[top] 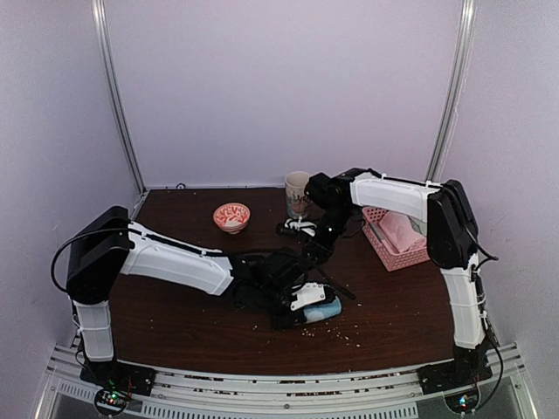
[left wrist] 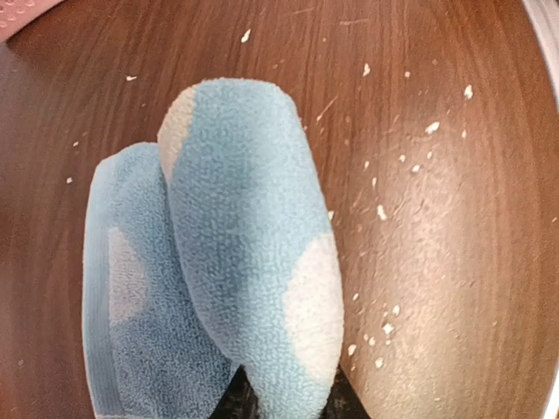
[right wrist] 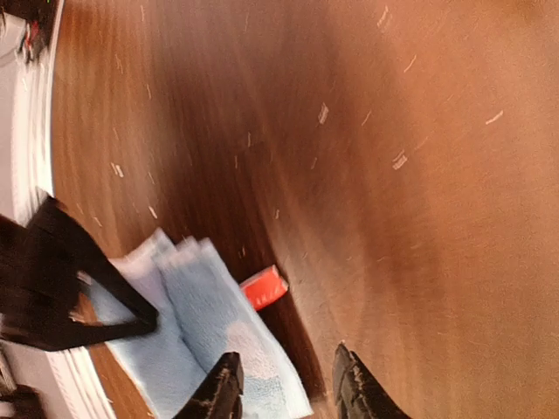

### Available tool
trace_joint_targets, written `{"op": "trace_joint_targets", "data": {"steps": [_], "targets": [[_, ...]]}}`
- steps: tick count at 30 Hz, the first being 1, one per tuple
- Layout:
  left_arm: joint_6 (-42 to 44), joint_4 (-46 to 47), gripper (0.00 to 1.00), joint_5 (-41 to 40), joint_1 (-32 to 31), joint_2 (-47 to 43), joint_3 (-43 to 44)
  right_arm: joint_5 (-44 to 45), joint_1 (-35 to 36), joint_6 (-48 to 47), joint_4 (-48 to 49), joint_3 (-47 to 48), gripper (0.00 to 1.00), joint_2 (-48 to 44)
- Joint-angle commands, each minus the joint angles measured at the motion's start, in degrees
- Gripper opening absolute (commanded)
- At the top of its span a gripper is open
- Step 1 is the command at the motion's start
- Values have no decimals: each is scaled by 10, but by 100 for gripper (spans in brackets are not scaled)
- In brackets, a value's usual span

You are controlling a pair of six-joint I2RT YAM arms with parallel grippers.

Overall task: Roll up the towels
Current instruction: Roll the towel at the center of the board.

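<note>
From above, your left arm (top: pixel 175 262) stretches low across the desk (top: pixel 175 336). The left jaws sit at the light blue towel (top: pixel 321 309), which lies just ahead of them. Your right arm (top: pixel 393 194) bends over the middle, and the right jaws hang above the wood, beyond the towel and near a cup (top: pixel 297 194). A pink lattice basket (top: pixel 403 255) holding a pale pink towel (top: pixel 400 229) stands well off to their side.

At your left wrist, the left jaws pinch the near end of the rolled towel. It runs straight out from them, with a flatter blue layer against one side.

At your right wrist the view is blurred. The right jaws are spread and grip nothing. The towel's corner lies under the gap between them, and a small red piece (right wrist: pixel 263 289) sits just beside its edge.
</note>
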Motion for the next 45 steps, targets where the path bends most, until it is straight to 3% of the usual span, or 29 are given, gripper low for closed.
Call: {"op": "trace_joint_targets", "data": {"steps": [1,5,8,12,15,18,24,26,29,41,43,45], "targets": [[-49,-57,11,134,33,50,26,-33,-26,12,-28,75,40,-94],[-81,-82,11,235,84,87,54,-43,-65,45,-23,123,43,-163],[-108,-106,11,321,117,121,89,-85,-74,1,-30,106,44,-229],[-141,-167,8,412,146,190,160,-106,-44,-93,-28,-10,53,-316],[-140,-180,8,432,150,202,184,-55,9,-176,-54,-78,55,-351],[-143,-195,8,456,157,214,198,23,69,-190,-44,-156,54,-367],[-150,-202,7,455,164,231,200,205,141,-133,102,-309,48,-357],[-153,-200,7,454,164,232,200,281,156,-121,172,-358,49,-349],[-159,-197,8,452,164,232,198,327,169,-119,253,-409,54,-338],[-162,-194,15,443,166,231,200,378,191,-130,392,-500,54,-264],[-165,-187,19,431,169,221,199,374,190,-138,388,-505,50,-246],[-169,-169,25,417,178,194,187,357,191,-140,363,-499,38,-225]]}}
